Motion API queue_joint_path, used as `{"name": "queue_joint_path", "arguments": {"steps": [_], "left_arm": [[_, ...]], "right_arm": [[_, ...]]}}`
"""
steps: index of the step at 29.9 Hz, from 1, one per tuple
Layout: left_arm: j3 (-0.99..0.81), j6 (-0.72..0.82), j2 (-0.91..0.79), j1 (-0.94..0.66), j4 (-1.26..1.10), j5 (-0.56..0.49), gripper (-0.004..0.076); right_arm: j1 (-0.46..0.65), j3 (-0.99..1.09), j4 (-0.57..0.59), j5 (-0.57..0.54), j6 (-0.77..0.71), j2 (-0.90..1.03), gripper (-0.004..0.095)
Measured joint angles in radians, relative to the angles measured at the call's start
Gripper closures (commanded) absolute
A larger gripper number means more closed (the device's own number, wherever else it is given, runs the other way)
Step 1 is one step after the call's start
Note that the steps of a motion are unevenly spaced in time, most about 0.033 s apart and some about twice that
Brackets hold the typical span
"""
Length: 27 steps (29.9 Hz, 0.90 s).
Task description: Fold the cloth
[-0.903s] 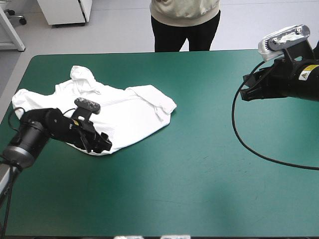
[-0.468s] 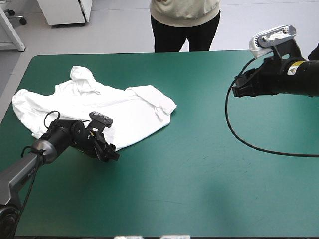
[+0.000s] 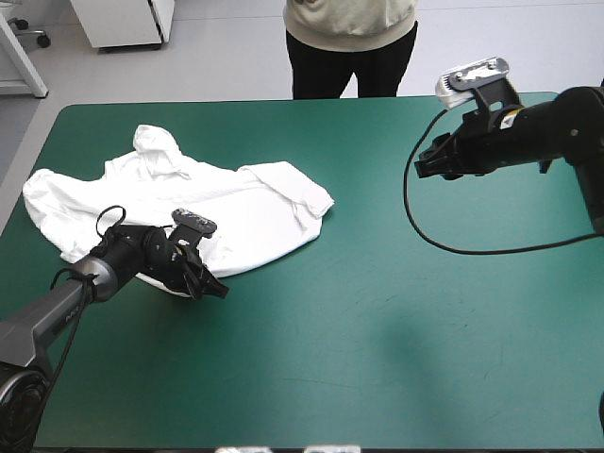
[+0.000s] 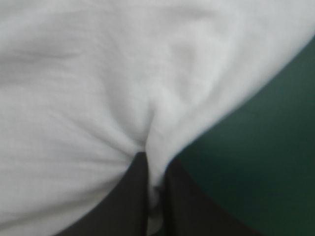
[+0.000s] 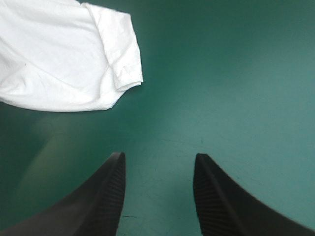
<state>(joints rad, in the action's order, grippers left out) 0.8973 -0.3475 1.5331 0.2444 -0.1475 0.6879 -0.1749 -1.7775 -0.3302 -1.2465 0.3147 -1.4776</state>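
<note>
The T-shirt (image 3: 226, 198) lay rumpled and loosely spread on the left half of the table (image 3: 377, 340), one sleeve toward the middle. The left tool (image 4: 150, 162) was clamped on its near hem, cloth puckering between the fingers, probably to lift that edge for a fold. The right tool (image 3: 427, 163) hung over bare teal-green cover, well apart from the shirt, partly open and holding nothing.

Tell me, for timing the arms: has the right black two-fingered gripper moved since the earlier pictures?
Yes. The right gripper has moved leftward along the teal-green table far edge, toward the white T-shirt.
</note>
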Motion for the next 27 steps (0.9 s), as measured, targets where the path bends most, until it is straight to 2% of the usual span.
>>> {"name": "queue_joint_path", "arguments": {"steps": [7, 14, 19, 27], "left_arm": [[0.001, 0.026, 0.001, -0.001, 0.0, 0.003, 0.0733], [0.002, 0.027, 0.001, -0.001, -0.002, 0.019, 0.0733], [0.005, 0.027, 0.001, -0.001, -0.01, 0.037, 0.0733], [0.006, 0.027, 0.001, -0.001, -0.016, 0.047, 0.0733]], "right_arm": [[-0.094, 0.002, -0.01, 0.075, 0.089, -0.18, 0.0483], [-0.235, 0.003, 0.037, 0.24, 0.163, -0.377, 0.0447], [-0.263, 0.003, 0.044, 0.35, 0.169, -0.476, 0.0313], [-0.271, 0.003, 0.021, 0.443, 0.208, -0.565, 0.031]]}}
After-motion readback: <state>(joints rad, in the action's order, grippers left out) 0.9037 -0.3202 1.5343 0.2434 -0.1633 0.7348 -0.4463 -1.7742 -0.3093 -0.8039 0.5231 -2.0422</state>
